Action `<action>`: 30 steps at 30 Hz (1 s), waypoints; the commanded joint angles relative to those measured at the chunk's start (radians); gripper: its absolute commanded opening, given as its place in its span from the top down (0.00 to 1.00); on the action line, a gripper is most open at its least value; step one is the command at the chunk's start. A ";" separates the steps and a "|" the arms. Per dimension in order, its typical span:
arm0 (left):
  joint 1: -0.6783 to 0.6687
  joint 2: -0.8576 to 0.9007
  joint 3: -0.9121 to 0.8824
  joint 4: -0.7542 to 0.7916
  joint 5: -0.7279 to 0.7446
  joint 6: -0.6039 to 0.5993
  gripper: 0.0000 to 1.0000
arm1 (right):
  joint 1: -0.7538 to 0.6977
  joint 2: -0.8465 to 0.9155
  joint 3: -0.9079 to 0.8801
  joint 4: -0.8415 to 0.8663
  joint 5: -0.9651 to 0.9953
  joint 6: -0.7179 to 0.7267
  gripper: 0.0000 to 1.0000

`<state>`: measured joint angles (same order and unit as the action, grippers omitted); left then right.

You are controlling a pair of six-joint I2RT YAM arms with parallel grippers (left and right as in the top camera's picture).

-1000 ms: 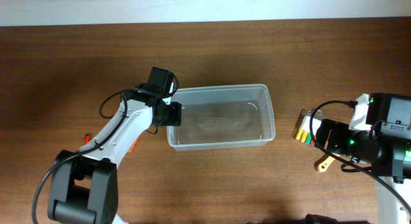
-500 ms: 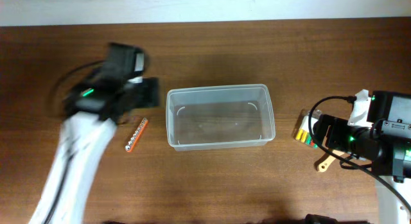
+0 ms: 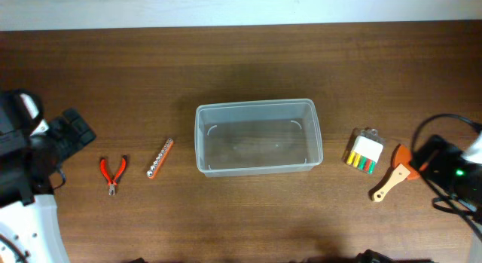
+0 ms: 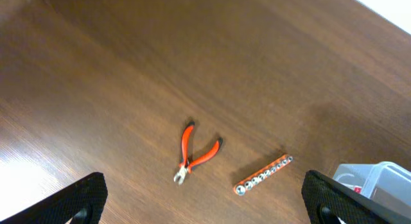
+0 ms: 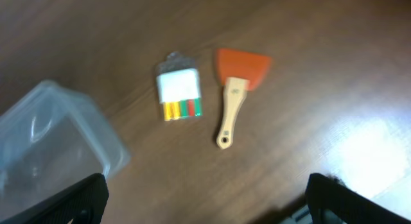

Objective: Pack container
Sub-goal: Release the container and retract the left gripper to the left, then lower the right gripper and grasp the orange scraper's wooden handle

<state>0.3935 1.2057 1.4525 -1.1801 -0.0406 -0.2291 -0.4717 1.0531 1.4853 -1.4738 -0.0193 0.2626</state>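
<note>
Mid-table between both arms: clear container (image 3: 256,105), upright, only its bare floor showing through. Well off to one side, left gripper (image 4: 209,205), fingers spread wide, gripping nothing. Ahead of it, red pliers (image 4: 196,153), then an orange bit strip (image 4: 263,175) nearer the container. Opposite side, right gripper (image 5: 209,201), likewise spread and unladen. Just ahead of it, a small white pack (image 5: 179,94) beside an orange scraper (image 5: 234,89), both apart from the container.

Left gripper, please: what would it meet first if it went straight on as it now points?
Probably the red pliers lying on the table, nearly centred ahead of the open left gripper; the orange bit strip lies slightly right. Depth is unclear.
</note>
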 commanded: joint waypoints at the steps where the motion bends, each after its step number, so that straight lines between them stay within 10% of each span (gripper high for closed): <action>1: 0.076 0.037 -0.087 0.017 0.150 0.021 0.01 | -0.104 0.035 0.017 -0.011 -0.013 0.073 0.01; 12: 0.073 0.051 -0.150 0.085 0.150 0.033 0.01 | -0.145 0.206 -0.181 0.051 0.000 0.166 0.01; 30: 0.073 0.051 -0.150 0.092 0.150 0.044 0.01 | -0.144 0.438 -0.618 0.652 -0.029 0.174 0.01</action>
<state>0.4671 1.2652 1.3029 -1.0904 0.0982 -0.2020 -0.6086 1.4479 0.8761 -0.8452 -0.0498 0.4191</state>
